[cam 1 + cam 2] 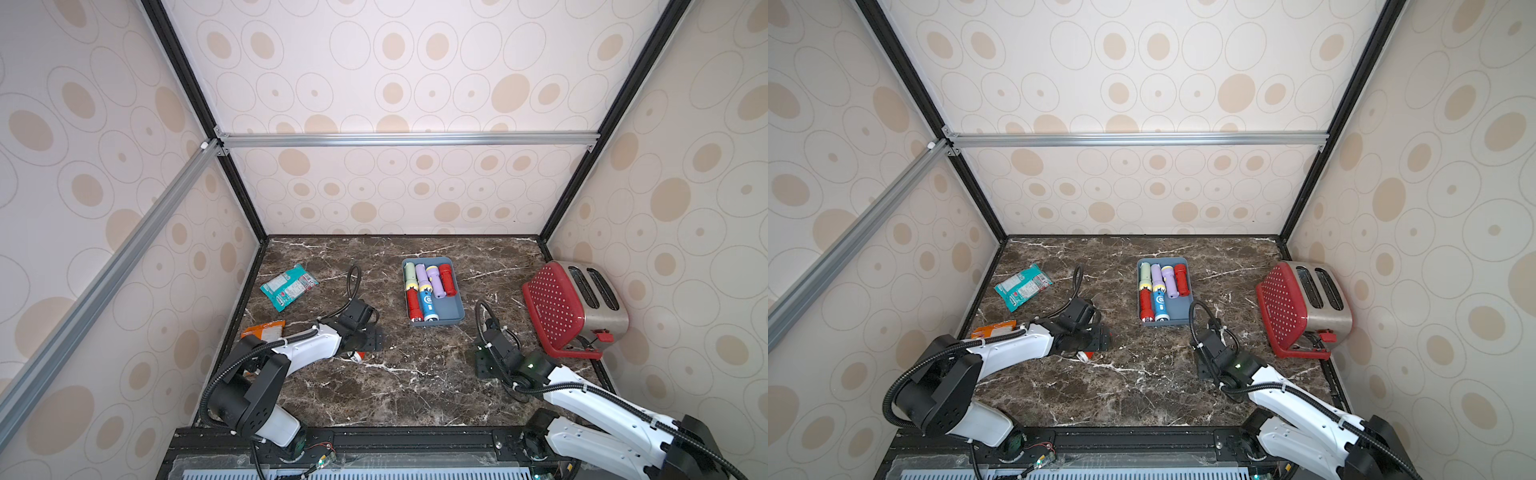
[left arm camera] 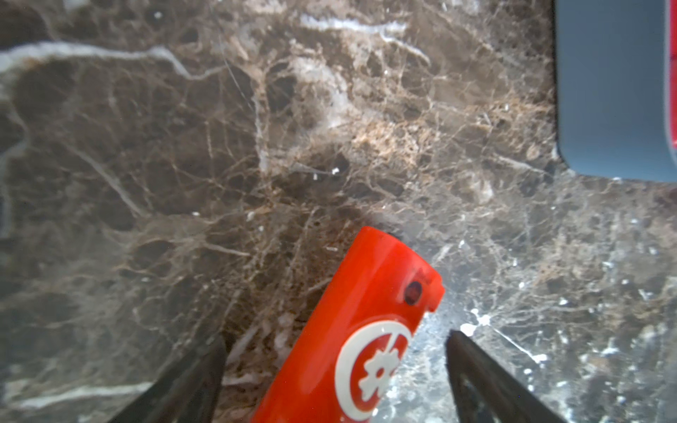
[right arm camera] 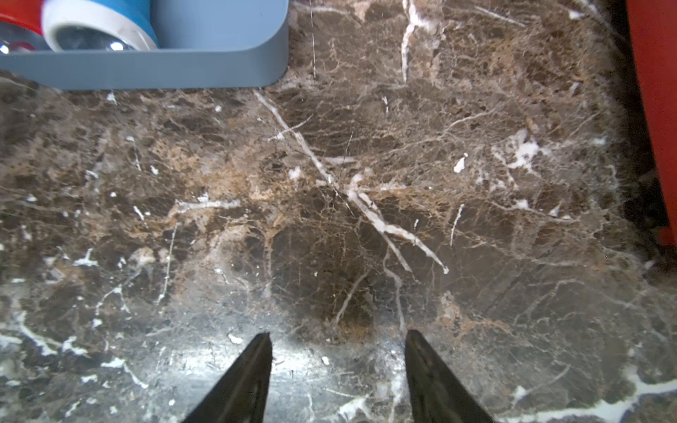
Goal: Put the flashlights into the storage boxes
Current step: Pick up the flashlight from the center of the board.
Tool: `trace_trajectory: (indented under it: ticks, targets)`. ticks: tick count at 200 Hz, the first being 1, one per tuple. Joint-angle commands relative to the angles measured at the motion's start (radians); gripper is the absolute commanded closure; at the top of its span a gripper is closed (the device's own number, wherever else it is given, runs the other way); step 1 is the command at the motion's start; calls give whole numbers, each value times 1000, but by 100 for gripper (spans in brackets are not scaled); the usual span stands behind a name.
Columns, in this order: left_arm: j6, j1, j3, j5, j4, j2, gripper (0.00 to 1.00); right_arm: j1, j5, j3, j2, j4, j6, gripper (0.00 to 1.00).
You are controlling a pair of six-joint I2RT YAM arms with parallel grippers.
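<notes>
The blue-grey storage box [image 1: 451,311] [image 1: 1182,311] sits mid-table and holds several flashlights: a pale green one [image 1: 410,272], two lilac ones [image 1: 421,273], a blue one [image 1: 428,306] and two red ones [image 1: 446,279]. One more red flashlight [image 2: 351,329] with a white round logo lies on the marble; its lens end [image 1: 358,355] pokes out under my left arm. My left gripper [image 2: 336,337] [image 1: 372,343] stands open around it, with a gap on each side. My right gripper [image 3: 339,333] [image 1: 484,361] is open over bare marble, in front of the box's near right corner [image 3: 263,66].
A red dotted toaster [image 1: 573,307] [image 3: 655,110] stands tilted at the right wall. A teal snack packet [image 1: 289,286] lies at the back left. An orange packet [image 1: 264,330] lies by the left wall, behind my left arm. A corner of the box [image 2: 608,91] shows in the left wrist view.
</notes>
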Motion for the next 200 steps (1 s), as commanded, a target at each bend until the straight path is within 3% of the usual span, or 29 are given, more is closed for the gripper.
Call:
trace_trajectory:
  ticks: [1, 46, 130, 200]
  targets:
    - [0, -20, 1, -16, -15, 7, 17, 6, 25, -18, -37, 0, 16, 44]
    - [-8, -50, 23, -24, -2, 41, 38, 4, 31, -16, -35, -3, 20, 47]
    - [-49, -93, 64, -53, 8, 110, 66, 6, 34, -4, -10, -12, 26, 48]
    - [-188, -157, 160, -78, 22, 49, 68, 6, 51, -20, -66, -23, 40, 47]
